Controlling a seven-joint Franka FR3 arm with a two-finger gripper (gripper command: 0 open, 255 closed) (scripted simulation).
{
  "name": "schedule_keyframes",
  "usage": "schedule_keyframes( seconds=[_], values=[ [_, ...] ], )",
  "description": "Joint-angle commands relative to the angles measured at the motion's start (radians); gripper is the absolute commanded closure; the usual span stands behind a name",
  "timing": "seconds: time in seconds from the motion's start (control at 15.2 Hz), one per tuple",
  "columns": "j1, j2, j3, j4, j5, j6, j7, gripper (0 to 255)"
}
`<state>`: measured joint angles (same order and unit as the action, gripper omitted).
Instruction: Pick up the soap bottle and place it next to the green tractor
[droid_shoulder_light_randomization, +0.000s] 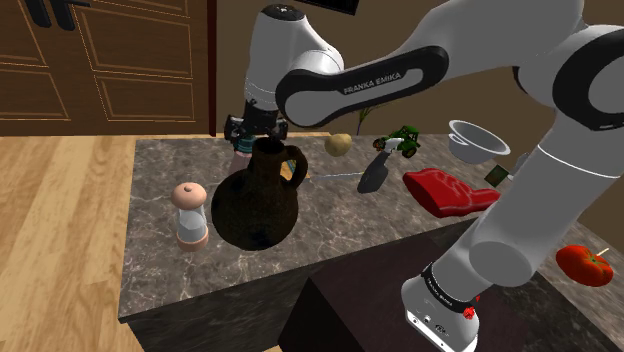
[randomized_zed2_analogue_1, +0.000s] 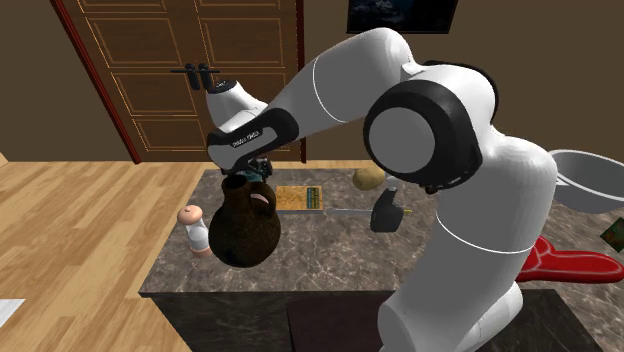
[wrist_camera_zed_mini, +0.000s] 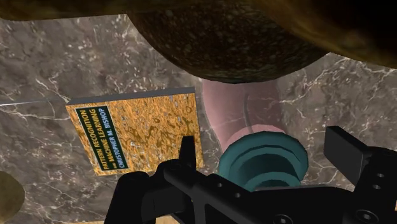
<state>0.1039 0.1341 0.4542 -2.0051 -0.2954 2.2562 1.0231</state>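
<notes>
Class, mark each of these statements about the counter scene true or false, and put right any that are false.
1. The end effector has its fingers apart, with the soap bottle between them. True.
2. The end effector holds the green tractor. False: the green tractor stands on the counter, off toward the shoulder view's right.
3. An orange book lies flat on the counter beside the soap bottle. True.
4. The dark jug lies tipped on its side. False: it stands upright.
5. The tomato sits in the bowl. False: it lies well apart from the bowl.
</notes>
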Motion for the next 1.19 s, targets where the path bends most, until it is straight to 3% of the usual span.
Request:
schedule_keyframes(
  seconds=[0.0, 0.4, 0.92, 0.99, 1.12],
  values=[
    [0.009, 0.040, -0.003, 0.020, -0.030, 0.015, 0.027, 0],
    [0.014, 0.099, -0.020, 0.006, -0.078, 0.079, 0.058, 0],
    [0.014, 0.099, -0.020, 0.006, -0.078, 0.079, 0.058, 0],
    [0.014, 0.099, -0.020, 0.006, -0.078, 0.079, 0.058, 255],
    [0.014, 0.099, -0.020, 0.006, -0.078, 0.079, 0.058, 255]
  ],
)
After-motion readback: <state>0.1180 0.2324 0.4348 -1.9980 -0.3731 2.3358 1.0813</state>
